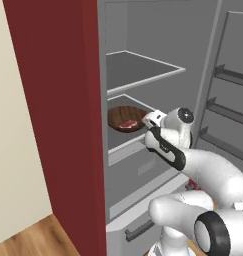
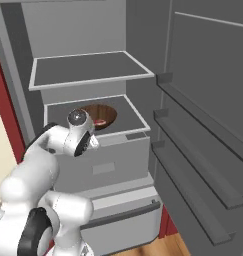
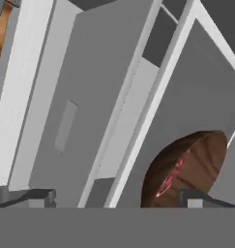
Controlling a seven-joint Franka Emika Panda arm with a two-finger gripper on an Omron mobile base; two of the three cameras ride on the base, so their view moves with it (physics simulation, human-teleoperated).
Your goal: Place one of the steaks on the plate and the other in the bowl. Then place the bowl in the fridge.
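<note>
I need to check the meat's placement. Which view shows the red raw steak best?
The left base view: the red raw steak lies unobstructed in the dark brown wooden bowl. The right base view has the arm partly covering it; the hand view shows it edge-on.

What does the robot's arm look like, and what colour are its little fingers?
The arm is smooth, round and shiny white, like fat tubes joined together. Its joints have black rings and a grey round cap. The gripper has two small dark grey fingertips. No cables or writing show.
</note>
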